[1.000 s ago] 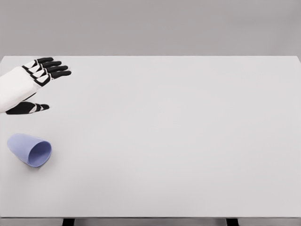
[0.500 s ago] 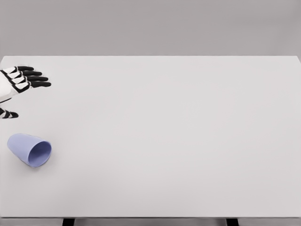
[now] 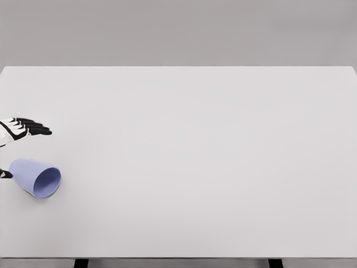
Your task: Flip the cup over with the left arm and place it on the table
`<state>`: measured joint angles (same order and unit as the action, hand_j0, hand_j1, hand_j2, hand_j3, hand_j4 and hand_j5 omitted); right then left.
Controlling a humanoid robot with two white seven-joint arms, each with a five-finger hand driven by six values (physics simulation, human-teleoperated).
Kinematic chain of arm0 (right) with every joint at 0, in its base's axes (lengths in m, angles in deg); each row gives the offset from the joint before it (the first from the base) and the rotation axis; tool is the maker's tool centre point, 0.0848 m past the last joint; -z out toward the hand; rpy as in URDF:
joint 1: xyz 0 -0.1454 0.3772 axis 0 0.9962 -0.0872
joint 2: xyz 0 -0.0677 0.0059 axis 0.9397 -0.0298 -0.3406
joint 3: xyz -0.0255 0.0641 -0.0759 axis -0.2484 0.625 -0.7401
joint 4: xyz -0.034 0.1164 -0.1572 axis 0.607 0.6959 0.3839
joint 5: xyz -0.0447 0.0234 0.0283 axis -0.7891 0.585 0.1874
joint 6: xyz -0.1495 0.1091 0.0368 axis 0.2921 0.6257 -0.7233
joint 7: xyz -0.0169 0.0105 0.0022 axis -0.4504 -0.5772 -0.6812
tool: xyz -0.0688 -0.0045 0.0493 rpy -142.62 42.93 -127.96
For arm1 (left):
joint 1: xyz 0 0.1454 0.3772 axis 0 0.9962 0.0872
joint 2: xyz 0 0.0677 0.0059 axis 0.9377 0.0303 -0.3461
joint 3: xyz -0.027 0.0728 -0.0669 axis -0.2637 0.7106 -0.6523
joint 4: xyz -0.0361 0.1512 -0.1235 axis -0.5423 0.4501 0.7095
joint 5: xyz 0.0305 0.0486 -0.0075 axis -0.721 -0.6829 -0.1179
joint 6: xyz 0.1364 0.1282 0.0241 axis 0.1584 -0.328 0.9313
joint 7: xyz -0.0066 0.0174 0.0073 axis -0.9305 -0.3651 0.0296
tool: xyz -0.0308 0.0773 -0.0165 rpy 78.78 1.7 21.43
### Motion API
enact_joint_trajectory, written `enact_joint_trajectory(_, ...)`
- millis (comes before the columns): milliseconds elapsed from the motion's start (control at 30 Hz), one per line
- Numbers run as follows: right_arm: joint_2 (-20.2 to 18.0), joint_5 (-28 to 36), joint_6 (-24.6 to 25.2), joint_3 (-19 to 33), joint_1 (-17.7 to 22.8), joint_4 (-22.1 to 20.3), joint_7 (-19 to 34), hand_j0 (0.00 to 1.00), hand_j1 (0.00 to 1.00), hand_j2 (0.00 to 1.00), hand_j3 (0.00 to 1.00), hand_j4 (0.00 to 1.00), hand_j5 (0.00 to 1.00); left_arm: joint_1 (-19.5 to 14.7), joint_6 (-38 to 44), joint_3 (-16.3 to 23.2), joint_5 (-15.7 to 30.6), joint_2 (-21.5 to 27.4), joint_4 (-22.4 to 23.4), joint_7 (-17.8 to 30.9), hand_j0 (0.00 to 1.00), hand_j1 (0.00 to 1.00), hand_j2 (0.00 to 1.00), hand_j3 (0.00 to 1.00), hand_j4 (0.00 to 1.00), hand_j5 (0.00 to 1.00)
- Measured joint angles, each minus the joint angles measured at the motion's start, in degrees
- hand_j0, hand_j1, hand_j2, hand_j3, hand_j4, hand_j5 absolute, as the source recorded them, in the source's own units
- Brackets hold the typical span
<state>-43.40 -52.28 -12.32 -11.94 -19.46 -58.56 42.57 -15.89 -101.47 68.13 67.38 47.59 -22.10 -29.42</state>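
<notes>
Head view: left hand point(image 3: 22, 129) fingers spread, holding nothing, at the tabletop's point(image 3: 195, 156) left edge. Lavender cup point(image 3: 35, 177) lies on its side just below it; a glancing touch could roll it off.

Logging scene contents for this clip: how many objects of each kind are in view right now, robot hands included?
cup: 1, lavender, lying on its side
table: 1, white
left hand: 1, at the left edge, fingers spread above the cup
Right hand: 0 in view
Total: 3
</notes>
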Motion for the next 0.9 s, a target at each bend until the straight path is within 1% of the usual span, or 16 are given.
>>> enact_joint_trajectory(33,0.0,0.0,0.0,0.0,0.0,0.0,0.0,1.0,1.0,1.0,1.0,1.0,1.0,1.3,0.0,0.0,0.4,0.2,0.0,0.0,1.0,1.0,1.0,1.0,1.0,1.0)
enact_joint_trajectory(200,0.0,0.0,0.0,0.0,0.0,0.0,0.0,1.0,1.0,1.0,1.0,1.0,1.0,3.5,0.0,0.1,1.6,0.5,0.0,0.0,1.0,1.0,1.0,1.0,1.0,1.0)
enact_joint_trajectory(600,0.0,0.0,0.0,0.0,0.0,0.0,0.0,1.0,1.0,1.0,1.0,1.0,1.0,3.6,0.0,2.4,2.2,-0.1,0.1,0.1,1.0,1.0,1.0,1.0,1.0,1.0)
enact_joint_trajectory(900,0.0,0.0,0.0,0.0,0.0,0.0,0.0,1.0,1.0,1.0,1.0,1.0,1.0,3.6,0.0,2.9,0.8,-3.7,0.7,0.3,1.0,1.0,1.0,1.0,1.0,1.0)
